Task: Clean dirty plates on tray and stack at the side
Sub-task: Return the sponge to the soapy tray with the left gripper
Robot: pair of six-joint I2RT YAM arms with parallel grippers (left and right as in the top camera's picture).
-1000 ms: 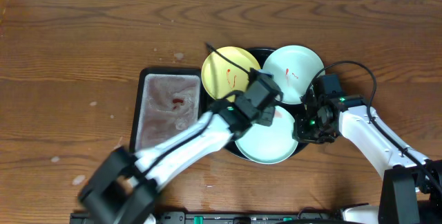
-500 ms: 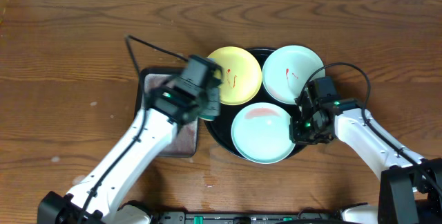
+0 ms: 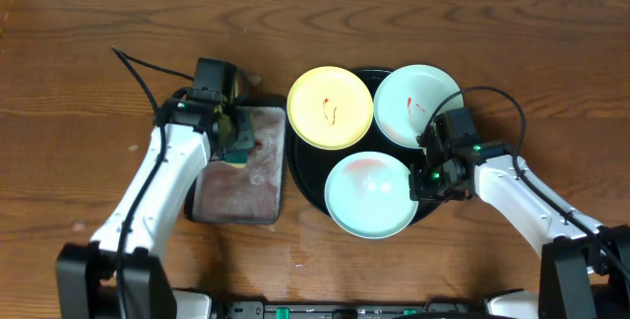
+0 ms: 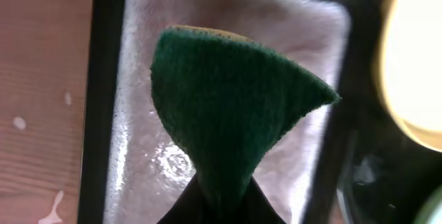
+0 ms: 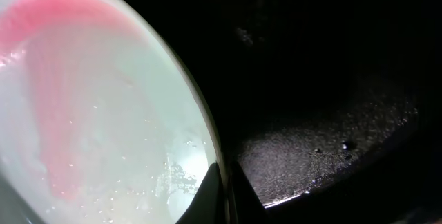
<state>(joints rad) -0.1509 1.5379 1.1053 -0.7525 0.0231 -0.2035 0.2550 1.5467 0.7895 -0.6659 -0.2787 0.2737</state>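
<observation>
Tabletop (image 3: 89,33); front mint plate (image 3: 369,199), rim between right tool (image 5: 222,186) tips

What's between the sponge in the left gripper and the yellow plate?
Only wet bed and rim of the grey tray, then the edge of the black tray. Nothing else lies between sponge and yellow plate; overhead view shows it.

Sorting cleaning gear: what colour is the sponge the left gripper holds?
Dark green sponge, clearest in left wrist view.
</observation>
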